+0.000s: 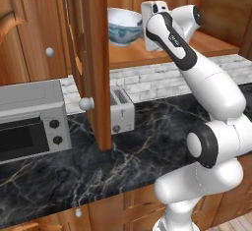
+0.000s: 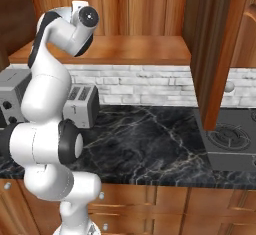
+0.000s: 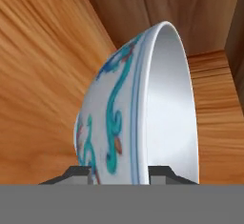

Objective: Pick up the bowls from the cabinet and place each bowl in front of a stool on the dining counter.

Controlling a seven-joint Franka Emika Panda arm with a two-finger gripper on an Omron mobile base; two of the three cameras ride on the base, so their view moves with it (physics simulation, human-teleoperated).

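Currently: white Franka arm (image 1: 197, 72) reaching up into the open reddish-brown wooden wall cabinet (image 1: 147, 55), end effector (image 3: 119, 173) at the white round bowl with blue floral pattern (image 1: 123, 26)

Hand view: bowl rim sitting between the two dark fingertips (image 3: 78, 173), one outside the patterned wall, the other inside the plain white interior; both right against the wall, so apparently gripping the bowl by its rim, though full clamping can't be confirmed

Bowl on the cabinet's plank shelf (image 1: 216, 45), left part of the opening, just right of the open tall door (image 1: 96, 63) with small round silver knob (image 1: 86, 103); lifted off the shelf or not: can't tell

Below the cabinet: black marble counter with white veins (image 1: 123, 161) backed by white brick (image 1: 157, 80). On the counter, a silver two-slot toaster (image 1: 121, 111) behind the door, a grey toaster oven (image 1: 32, 119) further left

Right base view: bare shelf right of the arm, dark stove burner (image 2: 227, 139) at the counter's right end
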